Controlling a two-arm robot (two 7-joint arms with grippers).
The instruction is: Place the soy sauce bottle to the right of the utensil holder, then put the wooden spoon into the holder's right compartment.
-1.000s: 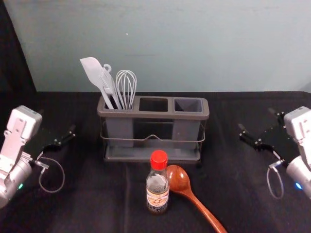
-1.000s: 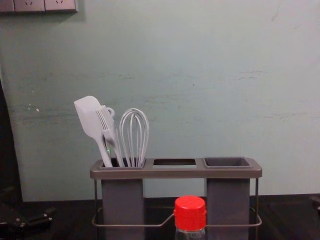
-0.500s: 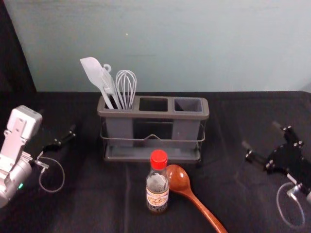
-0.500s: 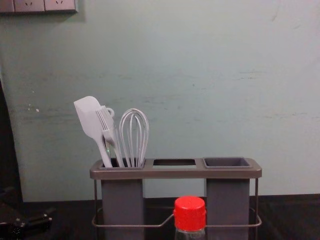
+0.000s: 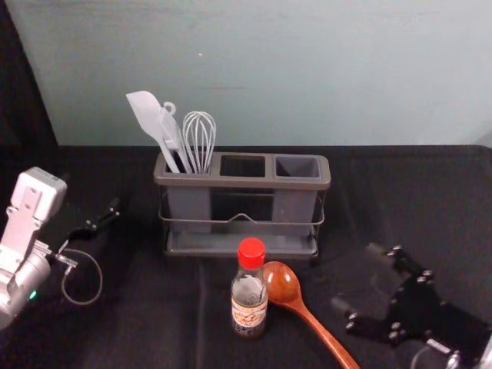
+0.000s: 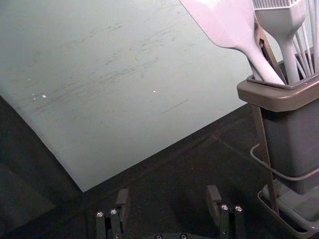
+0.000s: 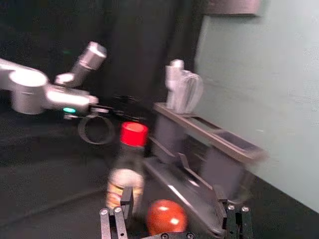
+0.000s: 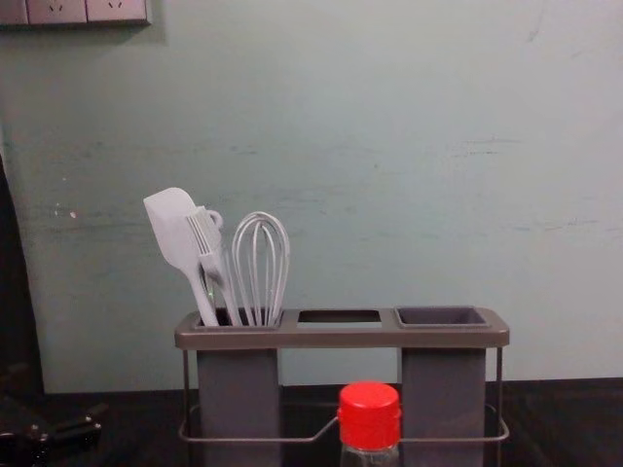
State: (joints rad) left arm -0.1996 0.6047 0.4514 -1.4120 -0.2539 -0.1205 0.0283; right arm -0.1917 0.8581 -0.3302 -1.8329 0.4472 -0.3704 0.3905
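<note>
Open right gripper (image 5: 357,277), gap right of spoon (image 5: 283,284)

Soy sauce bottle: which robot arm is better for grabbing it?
Probably the right. The right gripper is open, nearer the bottle, and on the side of the utensil holder where it must go. The left gripper is farther off.

The red-capped soy sauce bottle (image 5: 248,294) stands upright before the grey utensil holder (image 5: 244,182), a glossy wooden spoon (image 5: 284,286) lying at the bottle's right.

The red-capped bottle (image 8: 370,416) stands before the holder (image 8: 341,338).
</note>
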